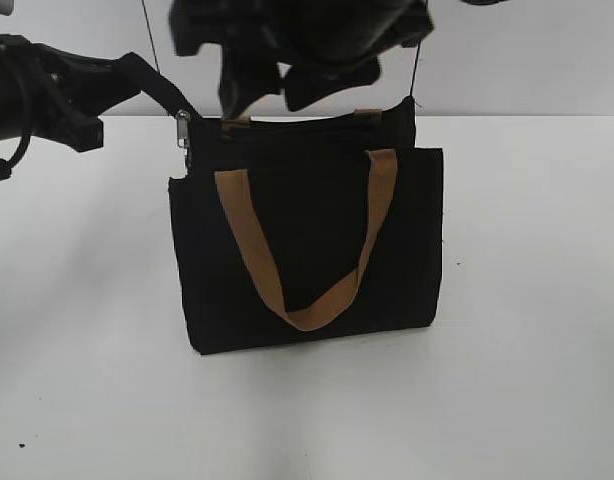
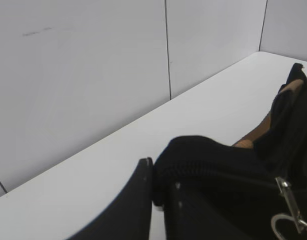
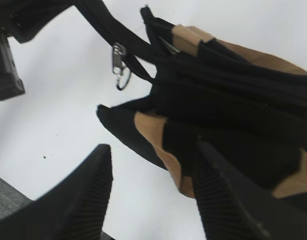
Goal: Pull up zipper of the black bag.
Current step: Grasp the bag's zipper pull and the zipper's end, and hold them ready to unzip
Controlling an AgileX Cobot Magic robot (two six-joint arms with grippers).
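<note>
The black bag (image 1: 307,250) stands upright on the white table, one tan handle (image 1: 307,310) hanging down its front. The silver zipper (image 1: 183,130) hangs at the bag's top left corner; it also shows in the left wrist view (image 2: 288,197) and the right wrist view (image 3: 118,62). My left gripper (image 1: 112,80) is shut on the black fabric end of the zip track (image 2: 193,160), holding it out to the left of the bag. My right gripper (image 1: 277,85) hovers open just above the bag's top edge; in its wrist view the fingers (image 3: 151,165) straddle the bag's corner (image 3: 123,130), touching nothing.
The white table (image 1: 517,380) runs all round the bag. A pale panelled wall (image 2: 93,75) stands behind it. The left arm (image 3: 8,50) shows at the upper left of the right wrist view.
</note>
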